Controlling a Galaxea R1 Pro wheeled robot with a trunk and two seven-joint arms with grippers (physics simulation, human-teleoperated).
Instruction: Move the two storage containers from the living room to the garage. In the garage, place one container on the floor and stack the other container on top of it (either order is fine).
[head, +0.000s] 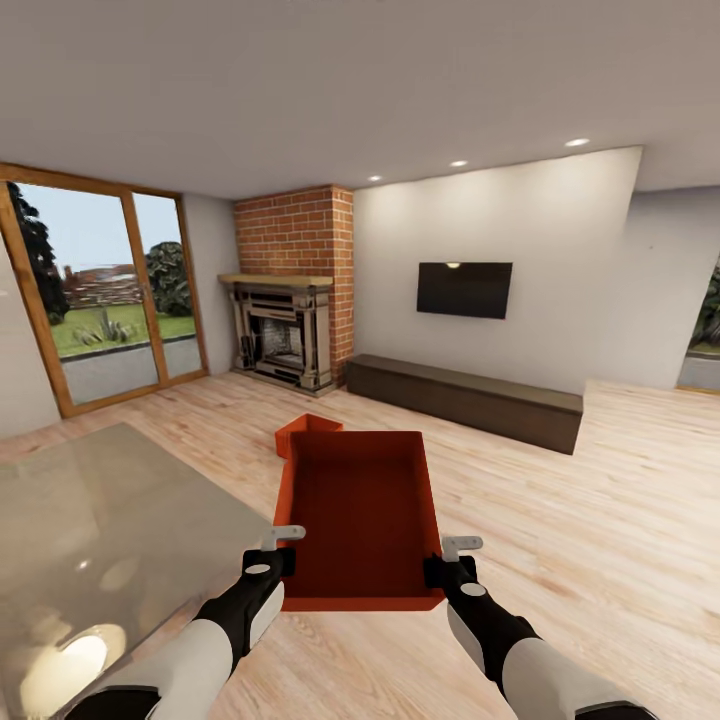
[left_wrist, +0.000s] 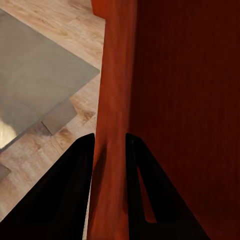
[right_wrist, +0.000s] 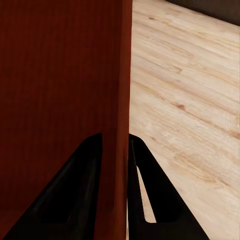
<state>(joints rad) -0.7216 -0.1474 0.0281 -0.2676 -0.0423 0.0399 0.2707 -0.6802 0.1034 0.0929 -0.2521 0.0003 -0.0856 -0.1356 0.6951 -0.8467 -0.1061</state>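
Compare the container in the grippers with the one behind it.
The near container is gripped by the left gripper and right gripper on opposite side walls; the far container is ungripped. The near one shows its whole interior; the far one shows a corner behind it. Both are orange-red.

Both arms reach forward in the living room, the left gripper (head: 283, 547) and right gripper (head: 447, 556) clamped on opposite side walls of an orange-red storage container (head: 360, 515), a second container (head: 303, 433) peeking out behind it, glass counter (head: 100, 520) at left, brick fireplace (head: 288, 300) beyond.
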